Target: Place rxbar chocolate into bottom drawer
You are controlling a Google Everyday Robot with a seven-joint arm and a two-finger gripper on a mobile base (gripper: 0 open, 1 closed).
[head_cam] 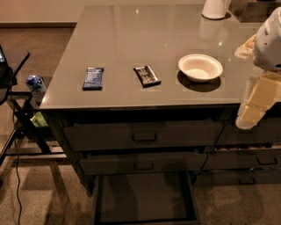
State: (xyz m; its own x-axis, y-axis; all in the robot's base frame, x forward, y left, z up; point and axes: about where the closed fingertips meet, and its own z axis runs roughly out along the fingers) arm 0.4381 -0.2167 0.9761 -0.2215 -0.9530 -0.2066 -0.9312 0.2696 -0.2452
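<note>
Our end effector (252, 112) hangs at the right edge of the table (131, 30), off its front-right corner and well above the height of the front edge. What we see of it is a blocky, cream-coloured plastic part below a rounded white shell. It is released. It touches nothing and holds nothing that we can see.

The table has a smooth, glossy grey top that throws back soft spots of light.

The black bar (147, 75) lies flat on the top near the front edge, about midway along it. It is a small rectangle in a shiny dark wrapper with pale lettering, turned a little askew. It is well apart from the end effector. A blue bar (93, 78) of like shape lies flat toward the front-left corner, apart from the black one.

A round white bowl (200, 67), shallow and matte, sits right of the black bar, toward the front-right corner. A white rounded vessel (215, 9) stands at the far edge.

Under the front edge are two shallow dark grey drawers (144, 135) with slim handles, both closed. Below them the bottom drawer (145, 197) is pulled out over the speckled carpet (39, 197), showing a plain, flat dark grey floor between thin straight walls.
</note>
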